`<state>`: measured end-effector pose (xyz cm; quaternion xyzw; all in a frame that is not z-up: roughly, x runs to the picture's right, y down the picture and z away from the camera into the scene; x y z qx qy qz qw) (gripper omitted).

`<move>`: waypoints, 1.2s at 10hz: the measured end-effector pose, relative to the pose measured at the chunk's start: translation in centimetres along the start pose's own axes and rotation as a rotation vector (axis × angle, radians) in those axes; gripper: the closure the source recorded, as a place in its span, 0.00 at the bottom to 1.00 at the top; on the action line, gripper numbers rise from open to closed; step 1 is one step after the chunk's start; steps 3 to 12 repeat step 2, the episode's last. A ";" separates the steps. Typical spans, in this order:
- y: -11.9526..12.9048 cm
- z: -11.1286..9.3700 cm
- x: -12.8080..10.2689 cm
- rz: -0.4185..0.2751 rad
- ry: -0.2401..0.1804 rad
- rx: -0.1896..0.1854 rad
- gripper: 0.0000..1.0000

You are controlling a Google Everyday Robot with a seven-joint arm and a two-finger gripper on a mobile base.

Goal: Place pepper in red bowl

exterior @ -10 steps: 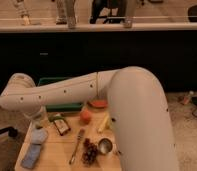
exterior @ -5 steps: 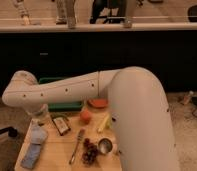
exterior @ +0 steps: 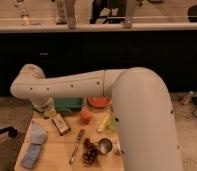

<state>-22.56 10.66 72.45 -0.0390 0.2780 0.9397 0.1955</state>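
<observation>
My claw (exterior: 46,111) hangs low over the counter (exterior: 52,156); whether it is spread, I cannot tell. The pepper (exterior: 76,148) lies well apart from it, camera-side. The red bowl (exterior: 98,102) sits beyond. Grabbing a crowding neighbour instead looks the likeliest slip.

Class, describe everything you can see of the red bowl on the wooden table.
The round red bowl sits upright at the wooden table's far edge, its top hidden by the white robot arm. It lies right of the green tray and behind the round orange item. Contents unseen. The claw hangs at the table's left rear corner.
</observation>
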 end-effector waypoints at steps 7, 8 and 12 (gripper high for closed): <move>0.3 0.6 -1.3 0.028 0.001 0.010 1.00; 0.3 0.6 -1.3 0.028 0.001 0.010 1.00; 0.3 0.6 -1.3 0.028 0.001 0.010 1.00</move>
